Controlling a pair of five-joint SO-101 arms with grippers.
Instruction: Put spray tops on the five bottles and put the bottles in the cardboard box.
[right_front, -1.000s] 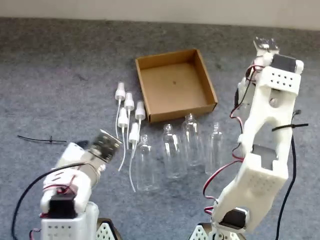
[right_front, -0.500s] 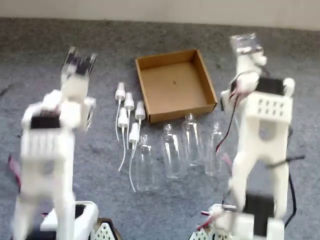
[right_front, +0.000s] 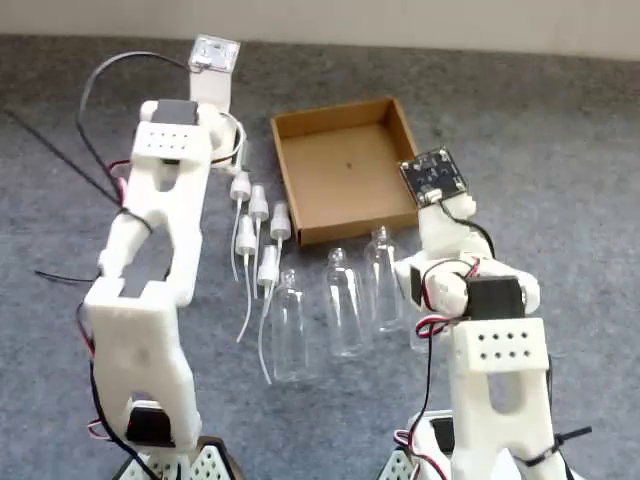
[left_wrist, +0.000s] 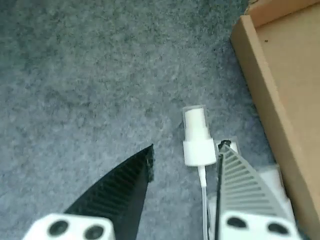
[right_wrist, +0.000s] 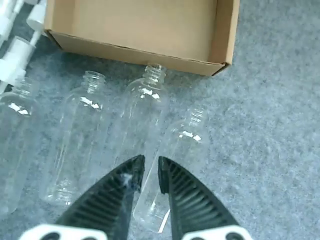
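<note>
Cardboard box (right_front: 345, 165) toward the table's far edge, open side up. Just beside its left wall, five spray tops (right_front: 258, 205) in a loose cluster, tubes trailing toward the near edge. Between box and near edge, a row of clear bottles (right_front: 345, 305), lying uncapped, necks toward the box. Left gripper (left_wrist: 186, 147) low over a single spray top (left_wrist: 199, 137), jaws apart, one on each side. Right gripper (right_wrist: 150, 161) above the bottle row, jaws nearly together, clamping nothing.
</note>
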